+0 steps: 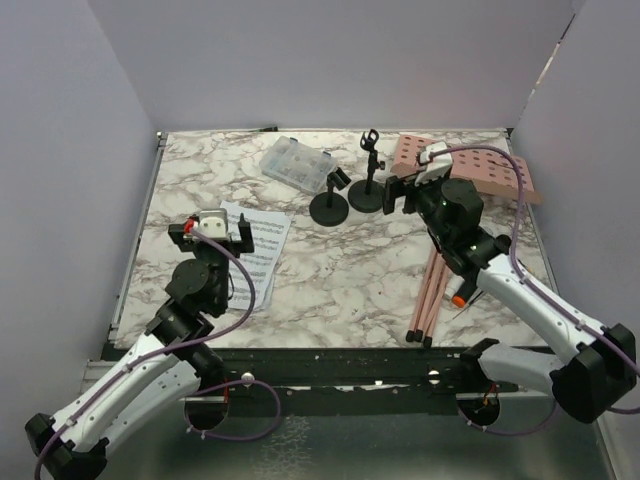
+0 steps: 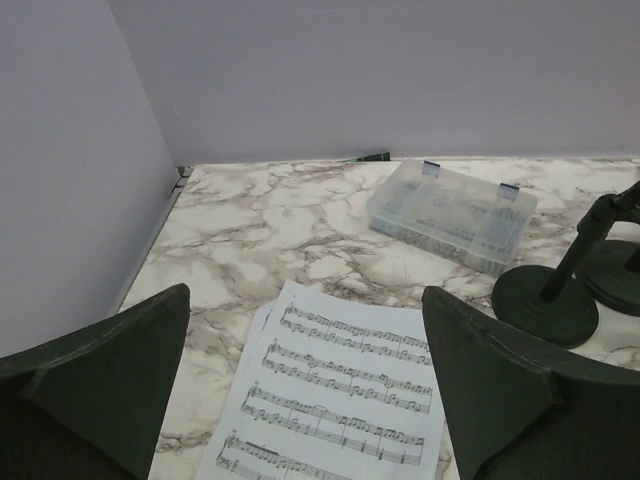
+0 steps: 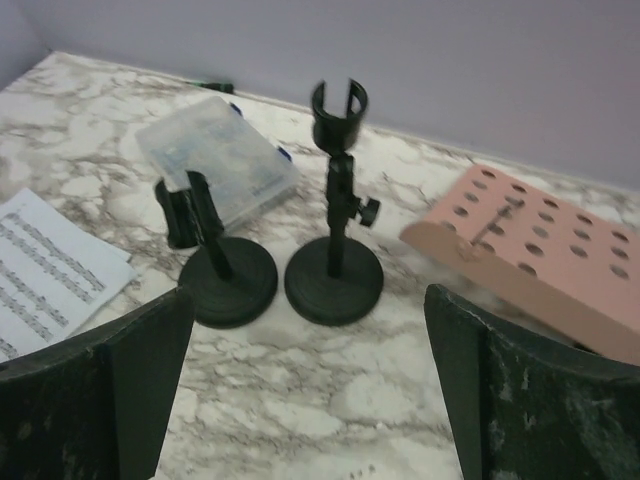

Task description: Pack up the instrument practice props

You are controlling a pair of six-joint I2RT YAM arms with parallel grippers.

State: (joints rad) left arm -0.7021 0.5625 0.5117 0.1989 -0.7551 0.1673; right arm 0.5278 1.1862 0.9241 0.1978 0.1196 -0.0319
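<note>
White sheet-music pages [image 1: 262, 250] lie on the marble table at the left. My left gripper [image 1: 212, 235] hovers open above their near part, and in the left wrist view the pages [image 2: 340, 390] show between its fingers, gripper [image 2: 305, 400]. Two black round-based mic holders [image 1: 329, 205] [image 1: 368, 193] stand at the back middle. The pink perforated board [image 1: 480, 170] lies at the back right, and its thin pink legs [image 1: 430, 290] reach toward the near edge. My right gripper [image 1: 405, 185] is open and empty beside the holders [image 3: 228, 285] [image 3: 334, 280], gripper [image 3: 310, 400], with the board [image 3: 540, 255] to its right.
A clear plastic box [image 1: 295, 163] with a shut lid sits at the back, left of the holders; it is also in the left wrist view, box [image 2: 450, 212]. Grey walls close in the table [image 1: 340, 290] on three sides. The right arm crosses over the pink legs.
</note>
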